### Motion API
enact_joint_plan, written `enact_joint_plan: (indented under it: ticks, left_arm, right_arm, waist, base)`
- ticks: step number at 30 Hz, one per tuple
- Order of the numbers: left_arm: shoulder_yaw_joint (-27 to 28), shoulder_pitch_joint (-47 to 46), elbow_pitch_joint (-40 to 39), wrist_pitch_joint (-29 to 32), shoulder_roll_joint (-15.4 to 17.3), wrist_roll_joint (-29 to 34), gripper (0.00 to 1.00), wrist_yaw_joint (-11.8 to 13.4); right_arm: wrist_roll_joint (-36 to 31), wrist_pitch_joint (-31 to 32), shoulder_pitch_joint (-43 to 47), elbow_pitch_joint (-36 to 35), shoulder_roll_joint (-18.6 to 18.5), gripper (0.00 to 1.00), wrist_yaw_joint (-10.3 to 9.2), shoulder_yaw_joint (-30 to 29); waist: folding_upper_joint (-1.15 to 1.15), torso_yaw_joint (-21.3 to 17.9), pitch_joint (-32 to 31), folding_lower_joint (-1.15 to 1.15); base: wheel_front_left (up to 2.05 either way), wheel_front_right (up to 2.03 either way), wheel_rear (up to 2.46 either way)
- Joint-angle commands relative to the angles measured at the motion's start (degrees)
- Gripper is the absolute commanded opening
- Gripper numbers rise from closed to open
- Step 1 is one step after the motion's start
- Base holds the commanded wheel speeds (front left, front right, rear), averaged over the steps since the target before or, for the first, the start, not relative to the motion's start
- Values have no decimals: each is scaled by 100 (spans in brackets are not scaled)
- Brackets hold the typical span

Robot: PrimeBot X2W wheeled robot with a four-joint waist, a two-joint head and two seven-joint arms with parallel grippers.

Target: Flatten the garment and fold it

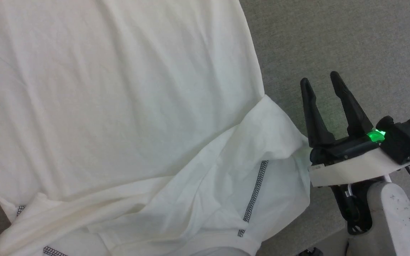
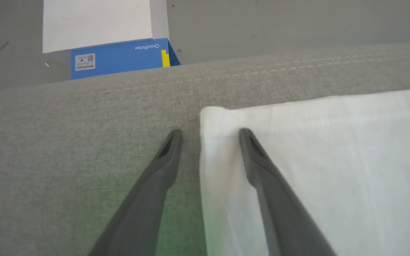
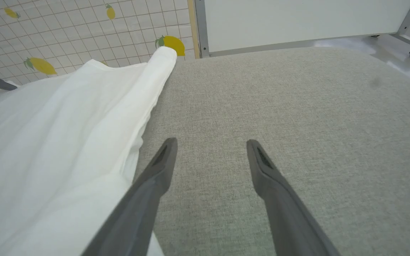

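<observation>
The white garment (image 1: 112,106) lies spread over the grey fabric surface (image 1: 333,35), with a sleeve folded across its near part and dark zigzag stitching (image 1: 255,192) showing. My right gripper (image 1: 320,80) is open just right of the garment's edge, nothing between its fingers. In the right wrist view the right gripper (image 3: 212,144) hovers over bare grey fabric, the garment (image 3: 48,142) beside its left finger. In the left wrist view my left gripper (image 2: 210,133) is open astride a corner of the garment (image 2: 333,160), one finger over the cloth, the other over grey fabric.
A blue box (image 2: 119,58) and a white box (image 2: 94,23) stand on the floor beyond the surface's edge. A lemon-patterned tiled cloth (image 3: 66,32) and a white panel on a wheeled frame (image 3: 297,21) lie past the far edge. Bare grey fabric extends to the right.
</observation>
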Motion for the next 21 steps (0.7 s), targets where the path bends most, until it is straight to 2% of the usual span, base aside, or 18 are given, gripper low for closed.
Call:
enact_joint_plan:
  ticks: [1, 6, 10, 13, 21]
  left_arm:
    - [-49, 88, 53, 153, 61, 74, 0, 37]
    - [-57, 145, -257, -187, -68, 12, 0, 58]
    - [-174, 150, -226, -606, -229, -85, 0, -111]
    - [-334, 74, -146, -880, -419, -158, 0, -271]
    - [-819, -283, 14, -1481, -1050, -299, 0, -624]
  right_arm:
    - [31, 10, -151, 7, 9, 100, -9, 22]
    - [-1, 209, -620, 7, -187, 100, -9, 32]
    - [36, 706, -1525, 249, -352, 100, -9, 18]
    - [127, 1245, -2447, 781, -395, 100, -9, -65]
    - [239, 2512, -4640, 2952, -385, 100, -9, -278]
  waist:
    - [0, -22, 37, -1]
    - [0, 114, 9, -1]
    - [0, 335, -58, -1]
    - [0, 588, -110, -1]
    - [0, 1457, -131, -1]
  base:
    - [0, 0, 0]
    - [0, 0, 0]
    - [0, 0, 0]
    - [0, 0, 0]
    - [0, 0, 0]
